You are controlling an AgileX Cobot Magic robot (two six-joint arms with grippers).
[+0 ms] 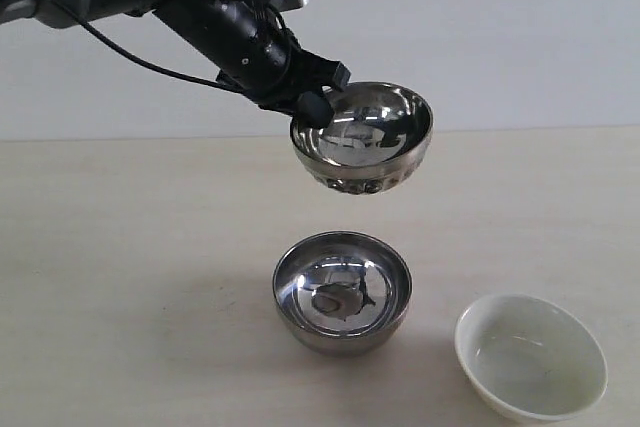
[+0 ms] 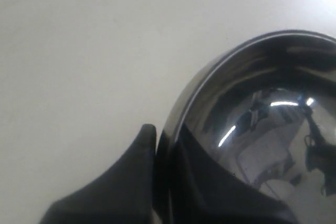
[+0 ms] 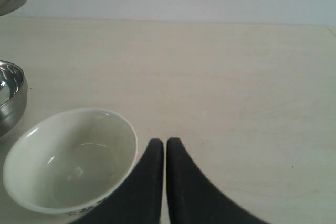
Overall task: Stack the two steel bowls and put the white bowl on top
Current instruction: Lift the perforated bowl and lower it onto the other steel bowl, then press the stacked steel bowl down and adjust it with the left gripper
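Observation:
My left gripper (image 1: 318, 105) is shut on the rim of the ribbed steel bowl (image 1: 362, 137), holding it tilted in the air straight above the smooth steel bowl (image 1: 342, 291), which rests on the table. In the left wrist view the held steel bowl (image 2: 262, 129) fills one side, its rim pinched between my dark fingers (image 2: 137, 166). The white bowl (image 1: 530, 357) stands on the table to the right of the smooth one. My right gripper (image 3: 165, 142) is shut and empty, just beside the white bowl (image 3: 68, 161); it does not show in the exterior view.
The pale wooden table (image 1: 120, 247) stretches out left and behind the bowls, with a plain wall behind it. The left arm and its cable (image 1: 140, 62) reach in from the upper left.

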